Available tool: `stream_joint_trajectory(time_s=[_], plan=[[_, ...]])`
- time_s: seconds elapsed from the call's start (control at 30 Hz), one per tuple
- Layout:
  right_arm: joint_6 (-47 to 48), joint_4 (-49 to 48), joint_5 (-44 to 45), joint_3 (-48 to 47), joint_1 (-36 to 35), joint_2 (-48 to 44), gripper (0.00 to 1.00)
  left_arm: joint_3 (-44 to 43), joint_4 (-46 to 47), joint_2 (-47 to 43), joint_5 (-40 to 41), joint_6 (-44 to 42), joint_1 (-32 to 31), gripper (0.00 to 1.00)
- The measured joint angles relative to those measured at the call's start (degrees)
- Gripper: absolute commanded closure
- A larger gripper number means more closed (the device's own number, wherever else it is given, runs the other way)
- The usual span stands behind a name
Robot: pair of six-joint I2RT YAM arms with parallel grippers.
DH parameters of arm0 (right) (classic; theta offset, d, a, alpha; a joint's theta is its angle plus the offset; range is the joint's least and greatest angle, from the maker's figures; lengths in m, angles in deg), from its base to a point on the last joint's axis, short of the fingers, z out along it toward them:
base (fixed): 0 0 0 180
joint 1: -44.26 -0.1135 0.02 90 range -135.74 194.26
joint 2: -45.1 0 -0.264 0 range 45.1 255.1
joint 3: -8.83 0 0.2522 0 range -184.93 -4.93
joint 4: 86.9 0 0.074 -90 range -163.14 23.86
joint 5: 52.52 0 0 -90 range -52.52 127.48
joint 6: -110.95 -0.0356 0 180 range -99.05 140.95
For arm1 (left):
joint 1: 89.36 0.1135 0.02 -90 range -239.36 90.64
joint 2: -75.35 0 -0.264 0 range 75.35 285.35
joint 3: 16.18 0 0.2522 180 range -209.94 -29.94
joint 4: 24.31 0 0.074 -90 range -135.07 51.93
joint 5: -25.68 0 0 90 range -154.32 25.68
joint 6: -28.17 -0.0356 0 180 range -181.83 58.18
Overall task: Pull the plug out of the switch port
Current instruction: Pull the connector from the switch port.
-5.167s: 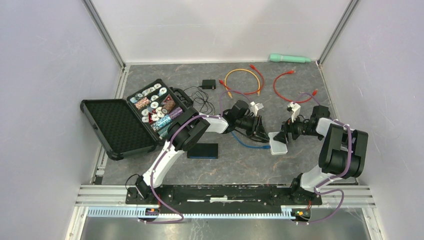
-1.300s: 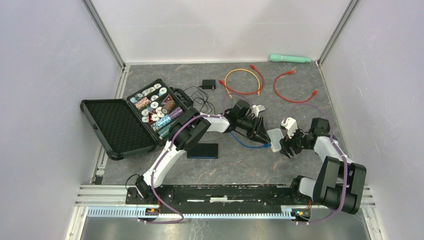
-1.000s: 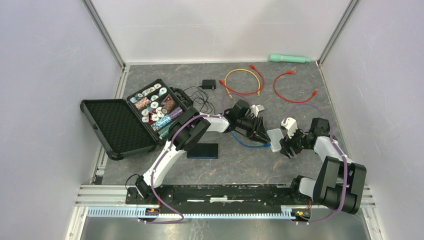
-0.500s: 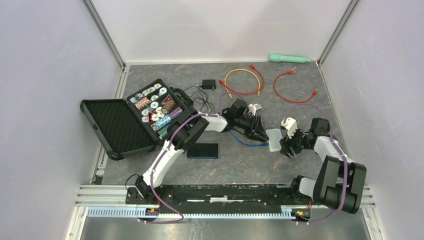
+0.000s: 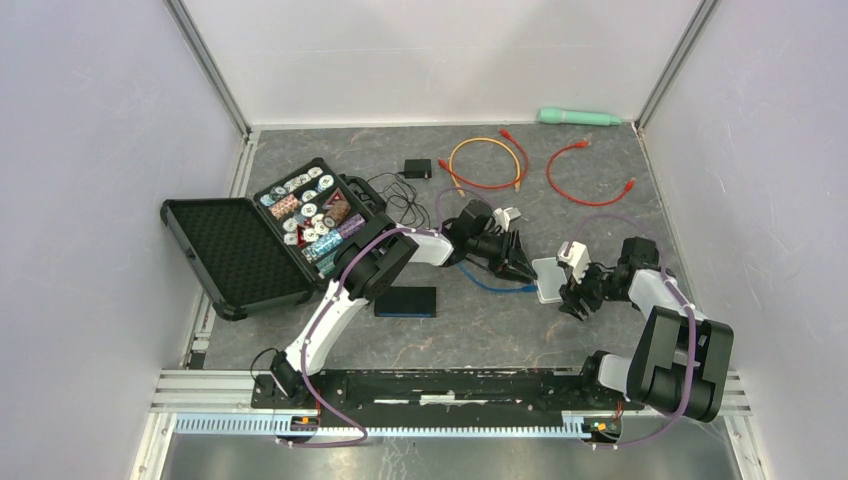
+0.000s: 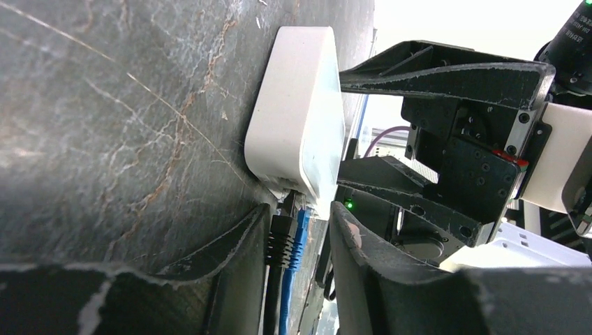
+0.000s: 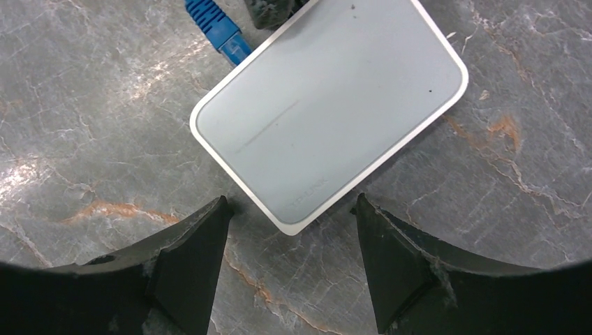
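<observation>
A white switch point(image 5: 547, 282) lies flat on the grey table point(image 5: 480, 330) between my two arms. A black plug point(image 6: 280, 241) and a blue plug point(image 6: 299, 236) sit side by side in its ports. My left gripper point(image 6: 297, 241) is open and straddles both plugs; the black plug rests against one finger point(image 6: 241, 255), and a gap shows beside the blue one. The blue cable point(image 5: 490, 285) trails left. My right gripper point(image 7: 291, 202) is open, with its fingertips on either side of the corner of the switch point(image 7: 328, 112), not touching it.
An open black case point(image 5: 235, 250) with poker chips point(image 5: 305, 215) stands at the left. A flat black device point(image 5: 407, 301) lies near the left arm. An orange cable point(image 5: 487, 160), a red cable point(image 5: 580, 175), a black adapter point(image 5: 417, 167) and a green cylinder point(image 5: 580, 117) lie at the back.
The switch has shifted slightly to the left. The right wrist has moved a little nearer the table's front edge.
</observation>
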Motion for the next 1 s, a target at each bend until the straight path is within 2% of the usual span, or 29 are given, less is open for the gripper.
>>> stream_joint_trajectory(time_s=[0.37, 0.43, 0.53, 0.63, 0.87, 1.0], plan=[[3.41, 2.86, -1.40, 0.00, -0.24, -0.02, 0.30, 1.36, 1.29, -0.22, 1.77, 0.24, 0.04, 0.64], [3.45, 2.97, -1.40, -0.04, -0.24, 0.00, 0.31, 1.42, 1.29, -0.22, 1.97, 0.31, 0.07, 0.64], [3.54, 3.13, -1.42, -0.07, -0.24, 0.02, 0.31, 1.44, 1.31, -0.22, 2.03, 0.83, 0.09, 0.55], [3.63, 3.30, -1.42, -0.09, -0.24, 0.02, 0.32, 1.31, 1.38, -0.28, 2.03, 1.97, 0.11, 0.53], [3.98, 3.67, -1.44, -0.17, -0.24, 0.11, 0.34, 0.74, 0.26, -0.46, 3.08, 2.38, 0.20, 0.54], [4.09, 3.91, -1.49, -0.22, -0.24, 0.13, 0.34, 0.11, -0.74, -0.46, 3.93, 2.34, 0.46, 0.59]])
